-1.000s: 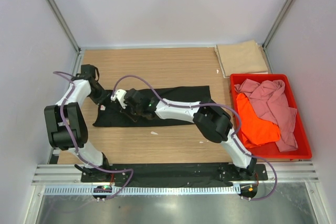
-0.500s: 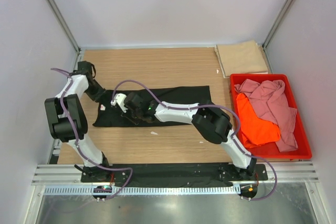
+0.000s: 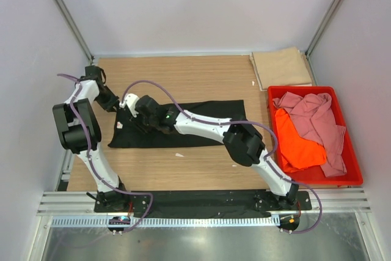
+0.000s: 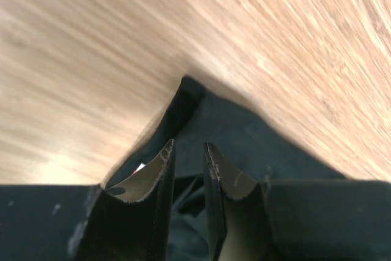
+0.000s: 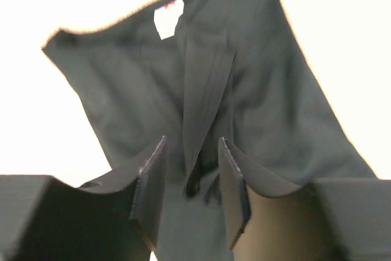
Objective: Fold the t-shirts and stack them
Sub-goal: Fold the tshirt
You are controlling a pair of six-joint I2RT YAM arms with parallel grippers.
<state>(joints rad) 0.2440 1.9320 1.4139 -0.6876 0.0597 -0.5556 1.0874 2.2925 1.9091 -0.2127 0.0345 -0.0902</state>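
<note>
Evidently the black shirt [image 3: 201, 123] is the one being worked. It lies spread in a long band across the middle of the table [image 3: 183, 77], and both arms reach to its left end, I'd guess to take hold there and fold it over.

The left gripper [image 4: 189, 145] sits at the shirt's upper-left corner with its fingers nearly together. Dark cloth fills the slit between them, but I cannot tell whether it is actually pinched.

The right gripper [image 5: 192, 140] hangs just beside it, over the collar end, with its fingers apart. A raised pleat of cloth runs up between them, and there is a little space on either side of it.

The tan shirt [image 3: 282, 68] is already folded flat at the upper right of the overhead view, which looks like the start of the stack. The pink shirt [image 3: 314, 117] and orange shirt [image 3: 299, 148] lie crumpled in the red crate [image 3: 302, 89] on the right.

From above, the arms cover the collar and both sets of fingertips. The left wrist view is blurred. In the right wrist view the table is washed out to white, though a white label [image 5: 168, 16] shows near the top of the frame. The sleeves are hard to make out anywhere.
</note>
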